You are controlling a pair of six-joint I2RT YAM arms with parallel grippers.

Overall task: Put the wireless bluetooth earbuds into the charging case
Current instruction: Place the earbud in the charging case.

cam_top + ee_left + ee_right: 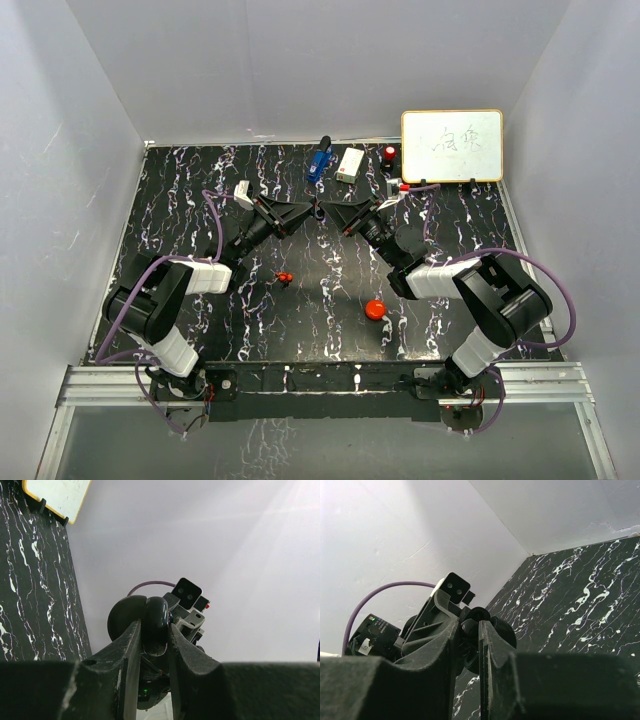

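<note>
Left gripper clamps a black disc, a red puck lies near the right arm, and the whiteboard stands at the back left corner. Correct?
No. The whiteboard stands at the back right corner, as the top external view shows. The rest holds: the left gripper clamps a black disc and the red puck lies near the right arm.

Matt, grainy black plastic is seen on the fingers [127,670] of the left gripper [154,626]; the black rounded piece [156,611] held between them is smooth and glossy. The table [330,290] beneath is marble-patterned, slightly shiny.
</note>
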